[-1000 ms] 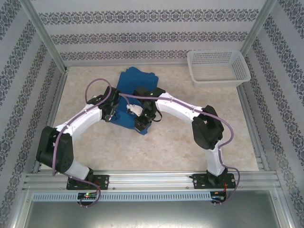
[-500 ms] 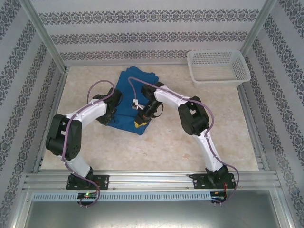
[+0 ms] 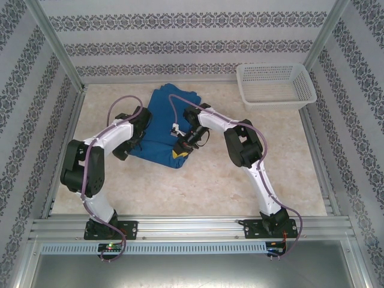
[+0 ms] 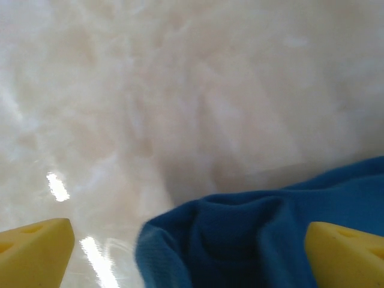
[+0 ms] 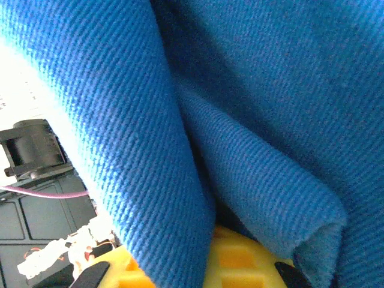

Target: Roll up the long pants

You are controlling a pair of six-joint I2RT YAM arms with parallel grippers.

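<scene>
Because we have the right gripper (image 3: 183,144) clamped tight on a fold of the long pants (image 3: 161,120) — probably to anchor the bundle, left of centre about midway between the near and far edges of the table (image 3: 240,180) — our left gripper (image 4: 189,240) stands wide open, empty, straddling the cloth's edge.

Bright, even light fills the top view, with only soft, faint shadows on the table (image 3: 198,186). The left wrist view is blurred, with white glare spots on the table. The right wrist view shows the weave of the long pants (image 5: 270,120) sharply
</scene>
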